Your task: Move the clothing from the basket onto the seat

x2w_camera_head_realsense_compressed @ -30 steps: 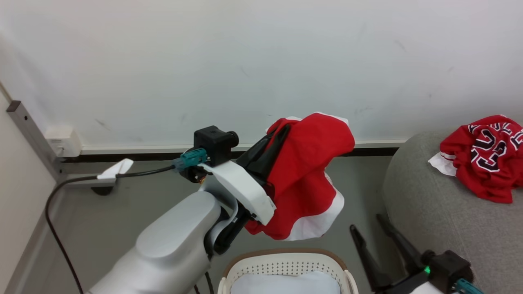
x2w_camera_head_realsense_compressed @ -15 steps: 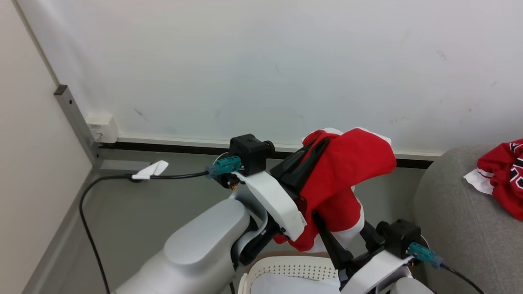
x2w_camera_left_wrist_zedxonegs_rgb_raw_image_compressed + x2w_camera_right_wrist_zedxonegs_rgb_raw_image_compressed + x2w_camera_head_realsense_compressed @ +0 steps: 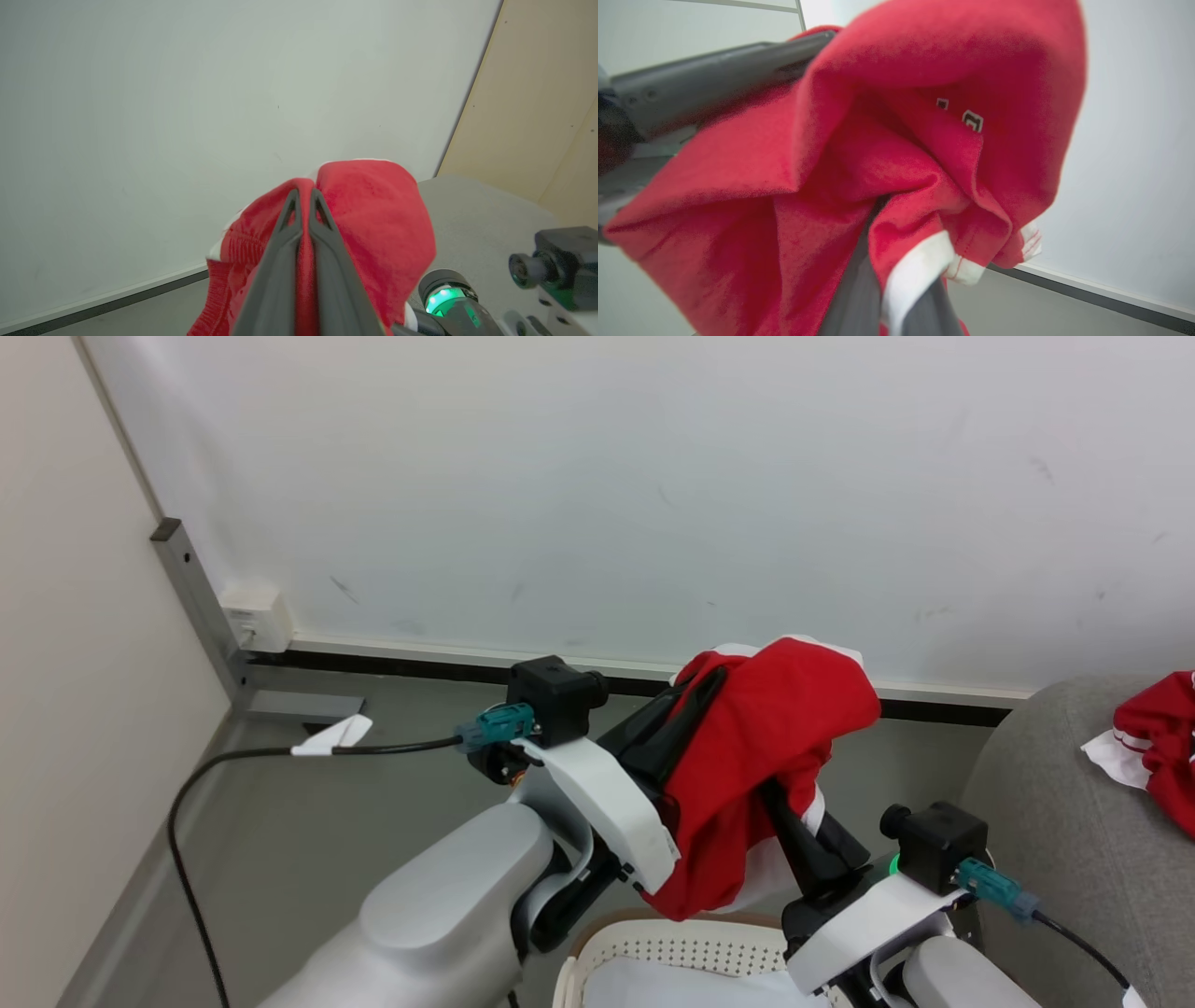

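Best to swing the red garment (image 3: 775,719), hanging above the far rim of the basket (image 3: 681,947), across to the seat (image 3: 1036,840) with the right grip alone, the left letting go first: left tool (image 3: 302,192) pinched shut on its top fold, right tool (image 3: 782,807) closed on the white-trimmed lower part. Release the right tool only well inside the seat's edge. Hard to judge the right tool's bite under the folds; cut off by the frame, the basket's near half and a second garment (image 3: 1153,747) on the seat.

A scuffed white wall (image 3: 597,476) meets grey floor (image 3: 308,821) at a dark skirting strip (image 3: 420,669); a beige panel (image 3: 75,663) stands left.
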{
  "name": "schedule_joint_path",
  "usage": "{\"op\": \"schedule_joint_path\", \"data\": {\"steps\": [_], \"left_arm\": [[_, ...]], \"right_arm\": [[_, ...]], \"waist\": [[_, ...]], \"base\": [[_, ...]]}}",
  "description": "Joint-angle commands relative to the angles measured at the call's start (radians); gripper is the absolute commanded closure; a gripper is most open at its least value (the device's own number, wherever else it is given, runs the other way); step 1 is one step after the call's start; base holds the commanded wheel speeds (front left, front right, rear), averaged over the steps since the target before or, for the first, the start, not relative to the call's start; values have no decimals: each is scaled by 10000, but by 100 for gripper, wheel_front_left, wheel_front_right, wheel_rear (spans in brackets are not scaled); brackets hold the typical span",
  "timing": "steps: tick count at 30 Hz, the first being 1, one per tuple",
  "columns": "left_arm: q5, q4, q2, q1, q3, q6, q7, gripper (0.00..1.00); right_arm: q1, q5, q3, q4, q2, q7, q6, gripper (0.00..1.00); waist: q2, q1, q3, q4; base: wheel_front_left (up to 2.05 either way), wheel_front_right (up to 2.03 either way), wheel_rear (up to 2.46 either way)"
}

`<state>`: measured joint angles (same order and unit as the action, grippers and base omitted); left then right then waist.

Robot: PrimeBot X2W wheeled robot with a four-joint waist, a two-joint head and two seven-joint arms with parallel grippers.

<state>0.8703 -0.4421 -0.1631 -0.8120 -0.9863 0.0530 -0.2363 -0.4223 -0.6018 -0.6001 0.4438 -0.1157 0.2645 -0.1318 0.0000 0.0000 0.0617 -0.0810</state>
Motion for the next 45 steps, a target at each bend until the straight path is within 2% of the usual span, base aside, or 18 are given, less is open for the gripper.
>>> {"op": "schedule_joint_path", "data": {"steps": [1,7,8,9,10,21,32,39,45], "left_arm": [[30,-41,-49,131,18,3,-25,100],[13,-205,-134,291,74,-93,-105,100],[-15,-222,-149,317,95,-116,-118,86],[-45,-224,-154,348,102,-149,-117,58],[-77,-225,-166,389,93,-163,-128,0],[-362,77,-323,863,133,-233,-252,0],[-1596,867,-249,1449,490,-19,-276,0],[-2475,1088,-136,1938,862,170,-279,0],[-2919,920,29,2148,1038,329,-280,0]], "right_arm": [[92,-20,81,-137,-70,-7,22,100],[306,28,502,-756,-325,-7,22,100],[345,40,559,-855,-369,-9,22,100],[375,45,634,-970,-413,-9,24,100],[388,68,705,-1100,-474,-7,24,100],[570,430,2167,-2352,-1351,-4,22,100],[1208,832,3261,-3413,-2134,-6,22,100],[1814,1010,3906,-3963,-2107,-7,22,100],[1850,1065,3999,-4255,-2151,-7,23,100]], "waist": [[0,0,-33,79],[0,0,-154,481],[0,0,-173,573],[0,0,-188,669],[0,0,-206,774],[0,0,-438,2242],[0,0,-680,3961],[0,0,-882,4734],[0,0,-993,5030]], "base": [[0,0,0],[0,0,0],[0,0,0],[0,0,0],[0,0,0],[0,0,0],[0,0,0],[0,0,0],[0,0,0]]}}
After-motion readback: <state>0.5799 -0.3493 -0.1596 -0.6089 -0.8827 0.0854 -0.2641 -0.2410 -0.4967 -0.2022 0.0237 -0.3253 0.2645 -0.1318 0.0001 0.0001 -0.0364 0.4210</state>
